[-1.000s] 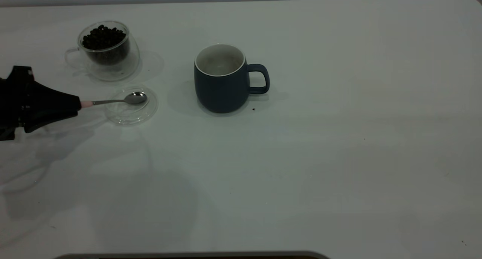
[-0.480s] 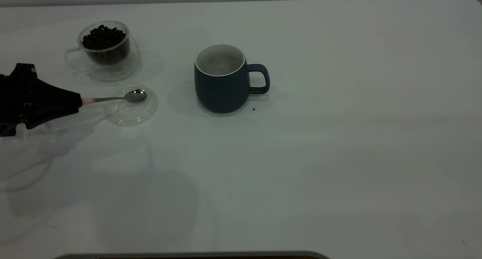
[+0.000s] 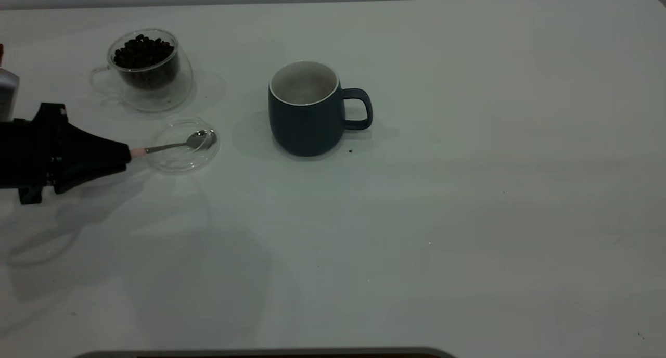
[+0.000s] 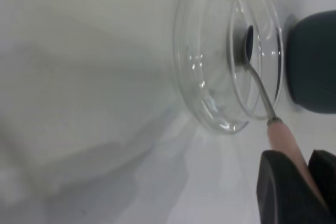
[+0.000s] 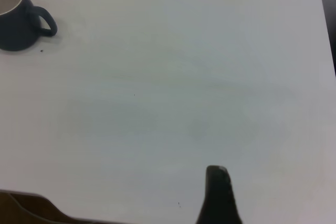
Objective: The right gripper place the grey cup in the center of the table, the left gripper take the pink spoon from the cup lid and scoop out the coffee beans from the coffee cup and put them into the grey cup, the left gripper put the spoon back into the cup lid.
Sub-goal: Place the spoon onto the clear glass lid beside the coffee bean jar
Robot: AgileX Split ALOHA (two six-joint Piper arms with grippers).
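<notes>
Here the left tool (image 3: 122, 156) pinches the pink spoon (image 3: 171, 146) over the cup lid's (image 3: 179, 163) rim, the grey cup rightward.

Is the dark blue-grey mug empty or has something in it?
Apparently empty. The grey cup stands upright and its white interior shows no beans; the coffee beans remain in the coffee cup.

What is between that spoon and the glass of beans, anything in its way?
Nothing visible. The left gripper has its jaws shut on the pink spoon, whose bowl is over the cup lid. The coffee cup stands just behind the lid, with only bare table between. The grey cup sits off to the side.
</notes>
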